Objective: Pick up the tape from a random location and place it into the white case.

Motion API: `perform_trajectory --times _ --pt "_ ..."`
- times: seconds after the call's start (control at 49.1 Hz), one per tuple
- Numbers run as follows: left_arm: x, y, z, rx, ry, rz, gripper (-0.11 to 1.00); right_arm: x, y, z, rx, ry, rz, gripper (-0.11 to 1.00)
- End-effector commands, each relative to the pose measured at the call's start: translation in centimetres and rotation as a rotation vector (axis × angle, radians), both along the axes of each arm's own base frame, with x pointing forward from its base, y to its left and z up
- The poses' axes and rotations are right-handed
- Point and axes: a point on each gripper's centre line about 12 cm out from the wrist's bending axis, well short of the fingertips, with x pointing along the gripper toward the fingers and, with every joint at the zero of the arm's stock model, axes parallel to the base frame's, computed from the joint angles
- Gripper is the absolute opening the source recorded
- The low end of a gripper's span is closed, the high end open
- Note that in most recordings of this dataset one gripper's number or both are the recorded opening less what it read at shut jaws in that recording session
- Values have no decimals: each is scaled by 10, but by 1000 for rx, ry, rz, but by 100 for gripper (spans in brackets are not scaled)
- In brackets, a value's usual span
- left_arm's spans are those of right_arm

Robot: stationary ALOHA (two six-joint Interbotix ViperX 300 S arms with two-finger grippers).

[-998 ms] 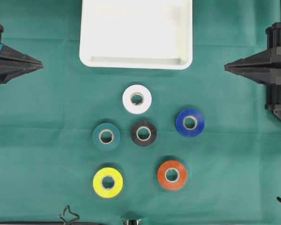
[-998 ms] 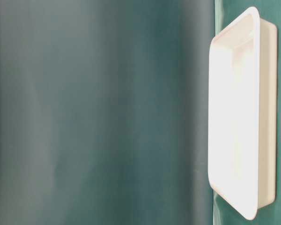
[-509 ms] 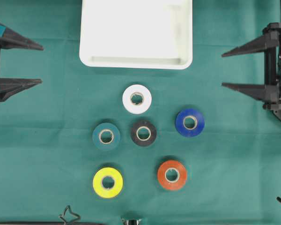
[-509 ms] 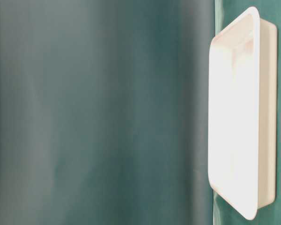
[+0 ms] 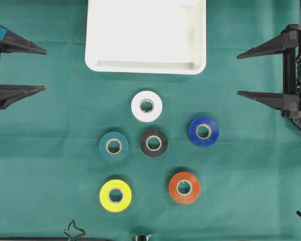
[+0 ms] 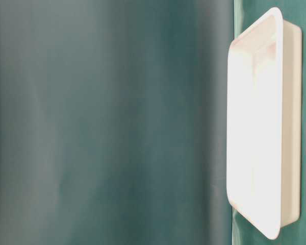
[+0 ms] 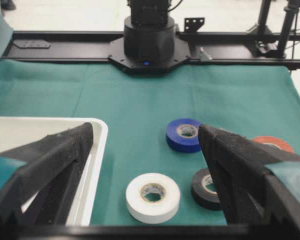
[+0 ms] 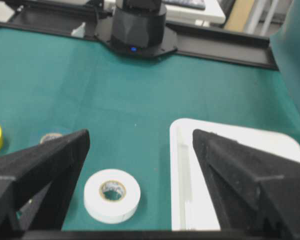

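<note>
Just shallow wht case (image 5: 146, 66), round-cornered

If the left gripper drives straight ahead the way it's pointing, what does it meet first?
Probably nothing soon. The left gripper, open, points across the cloth through the gap between the white case and the white tape roll, toward the right gripper. Height is unclear.

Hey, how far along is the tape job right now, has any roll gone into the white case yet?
Nothing is done yet: the white case looks empty. All six rolls lie on the green cloth, the white roll nearest the case. Nothing is in hand: the left claw and right claw stand open at the table's sides. Picking a roll and placing it remain.
</note>
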Motion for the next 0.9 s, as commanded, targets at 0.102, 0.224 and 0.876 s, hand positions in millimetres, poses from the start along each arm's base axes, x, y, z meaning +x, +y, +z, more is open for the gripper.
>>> perform_trajectory --times 0.102,0.224,0.876 --pt "2 -8 11 -3 -21 -38 99 3 0 10 3 -23 -2 93" --pt "2 -19 12 -5 -20 -93 99 3 0 10 3 -23 -2 93" --pt "-3 -45 11 -6 -9 -217 99 3 0 9 -2 -18 -1 93"
